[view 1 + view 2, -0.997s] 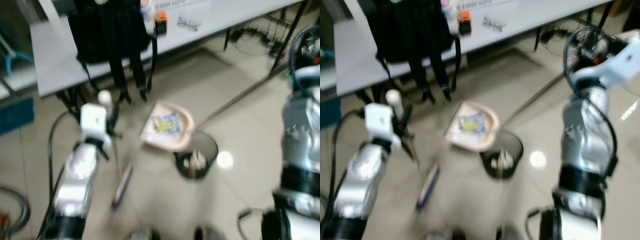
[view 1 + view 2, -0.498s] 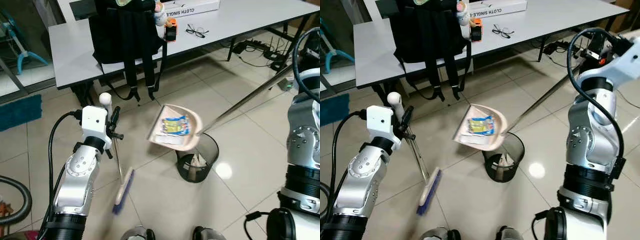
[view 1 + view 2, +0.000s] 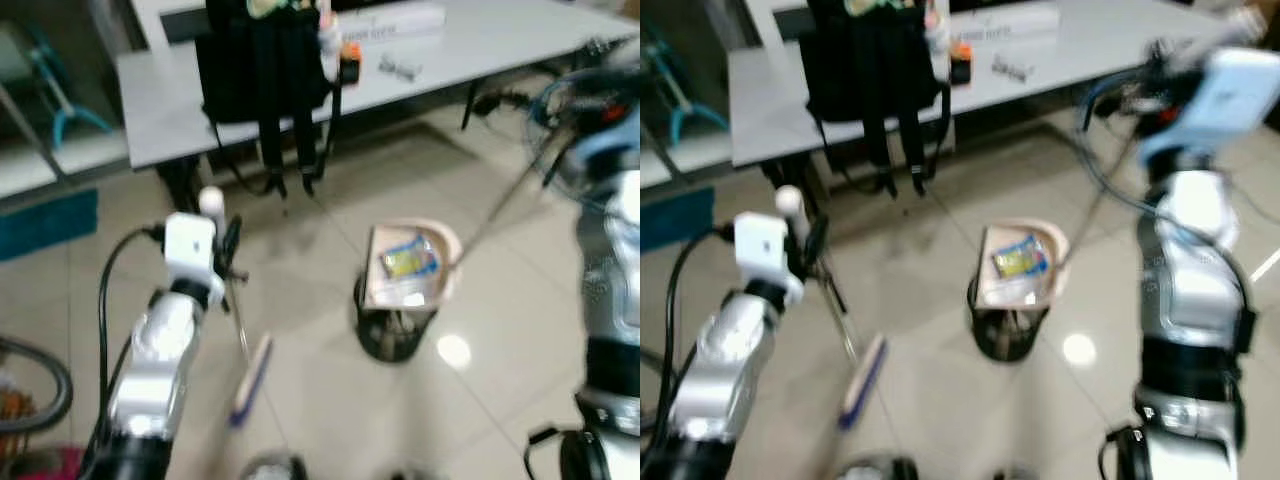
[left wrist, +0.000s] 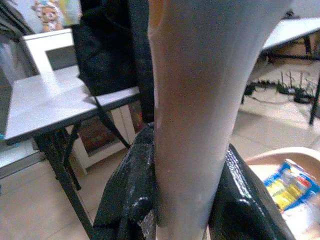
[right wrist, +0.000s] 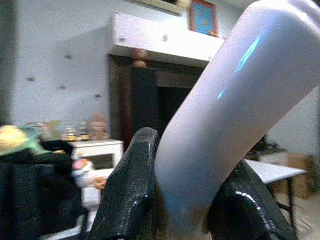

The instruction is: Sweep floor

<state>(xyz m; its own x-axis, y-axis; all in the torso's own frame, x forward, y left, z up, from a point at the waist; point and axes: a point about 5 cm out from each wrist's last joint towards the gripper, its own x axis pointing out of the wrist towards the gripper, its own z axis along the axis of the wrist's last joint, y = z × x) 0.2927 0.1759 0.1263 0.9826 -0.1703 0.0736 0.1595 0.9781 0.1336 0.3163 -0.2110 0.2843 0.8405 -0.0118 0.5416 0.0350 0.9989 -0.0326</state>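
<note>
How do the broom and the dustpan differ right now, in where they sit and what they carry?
The broom hangs low with its bristle head near the floor tiles, while the dustpan is raised above the black mesh wastebasket. The broom is in the left gripper; the dustpan's long handle runs up toward the right gripper. The dustpan carries a blue and yellow wrapper; the broom carries nothing visible. Both have long thin handles with gripper fingers closed around them.

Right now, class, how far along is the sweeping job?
Done: litter is gathered in the dustpan. In hand: the right gripper holds the dustpan's handle with the pan over the bin; the left gripper holds the broom. Left: tipping the litter into the bin.
</note>
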